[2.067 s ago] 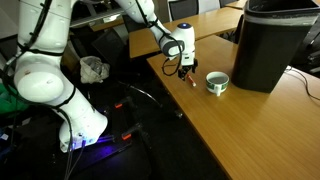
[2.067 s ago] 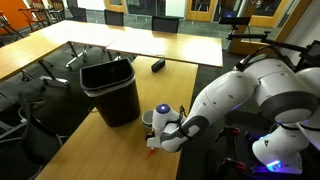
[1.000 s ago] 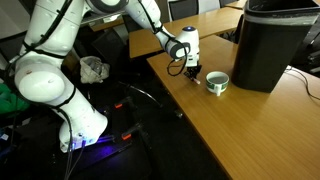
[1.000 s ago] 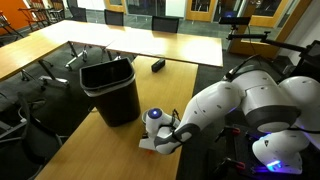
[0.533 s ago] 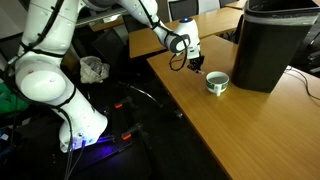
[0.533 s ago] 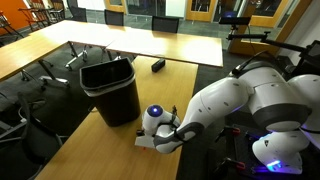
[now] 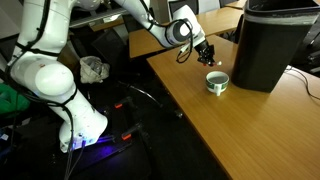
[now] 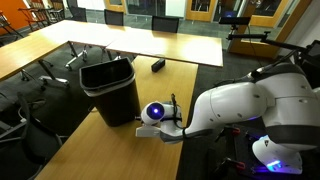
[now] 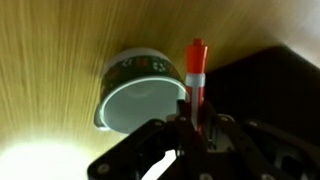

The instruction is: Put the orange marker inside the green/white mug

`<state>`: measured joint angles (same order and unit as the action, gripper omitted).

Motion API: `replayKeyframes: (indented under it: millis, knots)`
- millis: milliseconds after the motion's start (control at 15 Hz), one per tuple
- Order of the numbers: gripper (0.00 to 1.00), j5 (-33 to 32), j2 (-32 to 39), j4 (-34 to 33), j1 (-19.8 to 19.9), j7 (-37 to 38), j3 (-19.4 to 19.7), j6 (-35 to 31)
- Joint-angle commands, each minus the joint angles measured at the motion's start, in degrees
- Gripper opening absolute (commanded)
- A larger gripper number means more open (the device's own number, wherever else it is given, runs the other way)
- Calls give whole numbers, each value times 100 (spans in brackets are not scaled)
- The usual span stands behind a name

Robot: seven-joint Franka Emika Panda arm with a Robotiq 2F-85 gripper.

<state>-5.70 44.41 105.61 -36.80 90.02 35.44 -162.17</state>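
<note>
My gripper point(image 9: 190, 128) is shut on the orange marker point(image 9: 195, 72), which sticks out from between the fingers. In the wrist view the marker's tip points past the right rim of the green/white mug point(image 9: 140, 98), whose pale inside looks empty. In an exterior view the gripper point(image 7: 206, 50) hangs above the wooden table, a little up and left of the mug point(image 7: 217, 82). The marker is barely visible there. In an exterior view the wrist point(image 8: 154, 112) is close beside the black bin.
A tall black bin point(image 7: 268, 45) stands just right of the mug, close to the gripper; it also shows from the opposite side point(image 8: 112, 88). The wooden table point(image 7: 230, 130) has its edge just left of the mug. A small dark object point(image 8: 158, 66) lies farther back on the table.
The gripper has closed on the marker, lifted it off the table and carried it up toward the mug and bin.
</note>
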Motion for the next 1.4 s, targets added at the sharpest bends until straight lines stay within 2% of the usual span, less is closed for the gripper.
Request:
replayKeyframes:
  millis: [0,133,333,600,933,1000,1133,1333]
  knots:
    - [5,-637,486,54,-1057,1024,1244,110]
    - [5,-790,846,29,-1511,1396,1749,361]
    - [5,-845,1462,-54,-1954,1846,2193,859]
    - [5,-867,2132,-190,-2179,2200,2368,1280]
    - [5,-854,2691,-403,-2216,2261,2430,1304]
    - [37,-840,2778,-460,-2184,2247,2410,1268]
    - [52,-809,2850,-460,-2194,2234,2408,1115]
    - [74,-752,2573,-242,-2306,2130,2449,828]
